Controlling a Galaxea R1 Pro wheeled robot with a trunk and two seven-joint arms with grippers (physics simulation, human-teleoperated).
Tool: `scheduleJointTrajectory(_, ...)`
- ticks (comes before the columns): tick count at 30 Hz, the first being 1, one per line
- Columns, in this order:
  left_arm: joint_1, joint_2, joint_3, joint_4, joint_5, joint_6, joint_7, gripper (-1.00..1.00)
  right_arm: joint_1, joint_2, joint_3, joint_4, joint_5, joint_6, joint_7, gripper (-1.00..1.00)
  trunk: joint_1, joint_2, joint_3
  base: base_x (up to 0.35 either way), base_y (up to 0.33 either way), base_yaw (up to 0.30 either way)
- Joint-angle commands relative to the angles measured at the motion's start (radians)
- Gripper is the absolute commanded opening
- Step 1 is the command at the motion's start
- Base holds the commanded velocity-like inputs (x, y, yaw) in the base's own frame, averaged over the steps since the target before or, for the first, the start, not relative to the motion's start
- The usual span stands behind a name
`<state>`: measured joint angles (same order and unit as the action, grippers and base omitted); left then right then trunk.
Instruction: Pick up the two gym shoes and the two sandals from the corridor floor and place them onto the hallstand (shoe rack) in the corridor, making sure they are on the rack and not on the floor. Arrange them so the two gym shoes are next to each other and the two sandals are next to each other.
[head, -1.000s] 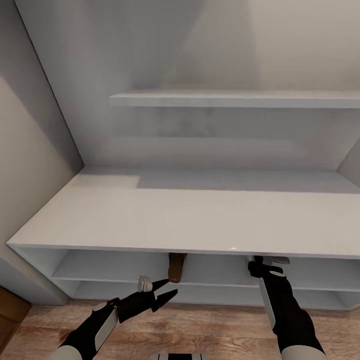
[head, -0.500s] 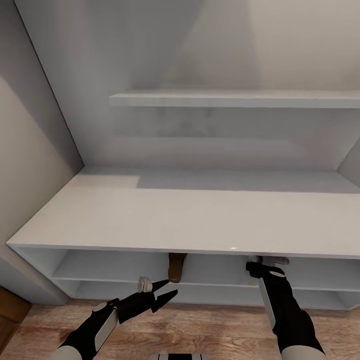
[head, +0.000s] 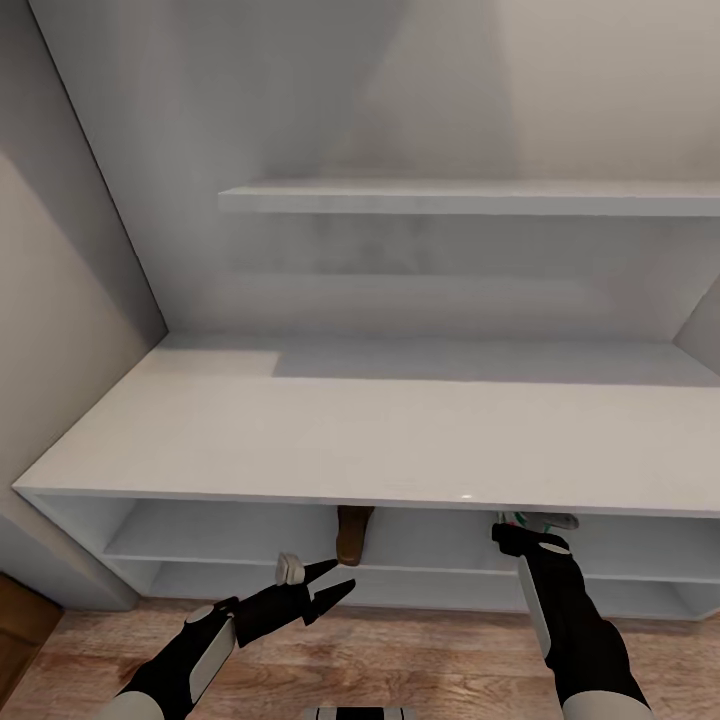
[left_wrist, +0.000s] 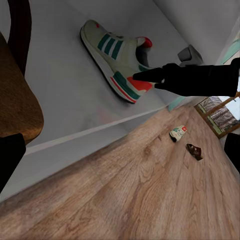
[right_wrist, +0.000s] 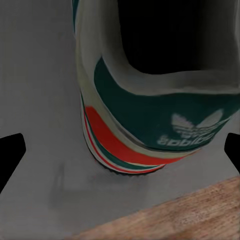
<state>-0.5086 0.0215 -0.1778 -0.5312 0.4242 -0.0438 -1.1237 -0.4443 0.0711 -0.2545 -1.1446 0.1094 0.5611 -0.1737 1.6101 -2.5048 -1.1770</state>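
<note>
Sitting released on the hallstand (head: 300, 430) shelf, a gym shoe (right_wrist: 150, 115) faces the spread right gripper (right_wrist: 120, 150).

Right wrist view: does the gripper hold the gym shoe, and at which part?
Nothing is held. The right gripper is open, fingertips clear of the gym shoe beside its heel; the shoe rests on the hallstand shelf.
</note>
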Motion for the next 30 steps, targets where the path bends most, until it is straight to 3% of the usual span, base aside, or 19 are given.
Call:
scheduleJointTrajectory(1, -0.001, 0.001, -0.008, 0.0, 0.008, -0.005, 0.001, 1.0, -0.001, 0.001, -0.002, -0.001, 0.01, 0.007, 0.003, 1.0, 0.0, 0.0, -0.001, -0.012, 0.0, 0.0)
scheduleJointTrajectory(8, -0.001, 0.001, -0.008, 0.0, 0.008, -0.005, 0.001, 1.0, -0.001, 0.001, -0.002, -0.001, 0.01, 0.007, 0.003, 1.0, 0.0, 0.0, -0.001, -0.169, 0.0, 0.0)
scheduleJointTrajectory(30, -0.001, 0.001, -0.008, 0.0, 0.008, -0.005, 0.001, 1.0, 0.0, 0.001, -0.002, -0.001, 0.01, 0.007, 0.006, 1.0, 0.0, 0.0, -0.001, -0.33, 0.0, 0.0)
